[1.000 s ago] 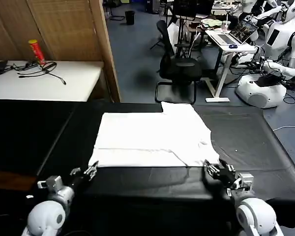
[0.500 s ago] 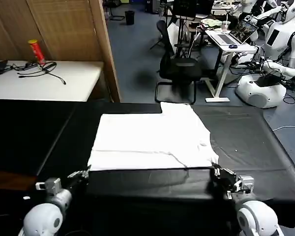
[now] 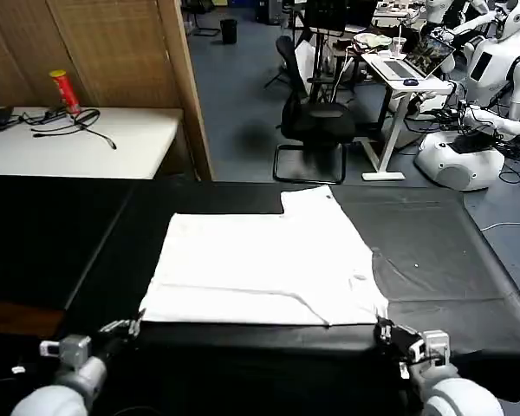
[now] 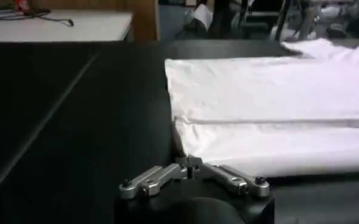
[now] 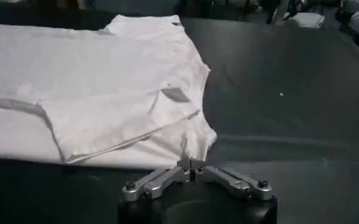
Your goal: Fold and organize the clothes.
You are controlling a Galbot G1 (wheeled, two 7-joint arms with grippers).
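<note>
The white T-shirt point(image 3: 260, 260) lies flat and partly folded on the black table point(image 3: 442, 234), plain side up, with one sleeve flap folded over near its right front. My left gripper point(image 3: 132, 328) is shut on the shirt's near left corner at the table's front edge. My right gripper point(image 3: 384, 330) is shut on the near right corner. In the left wrist view the gripper point(image 4: 188, 163) meets the corner of the T-shirt point(image 4: 277, 97). The right wrist view has a peak of the T-shirt point(image 5: 106, 79) pinched in the gripper point(image 5: 191, 162).
A white side table point(image 3: 121, 139) with a red can point(image 3: 63, 89) and cables stands back left, beside a wooden partition point(image 3: 184, 87). Beyond the black table are an office chair point(image 3: 316, 121), a desk and other robots point(image 3: 464, 152). Bare black table lies on both sides of the shirt.
Both grippers have drawn back toward me, dragging the shirt's near edge closer to the table's front edge. The whole shirt has slid nearer.
</note>
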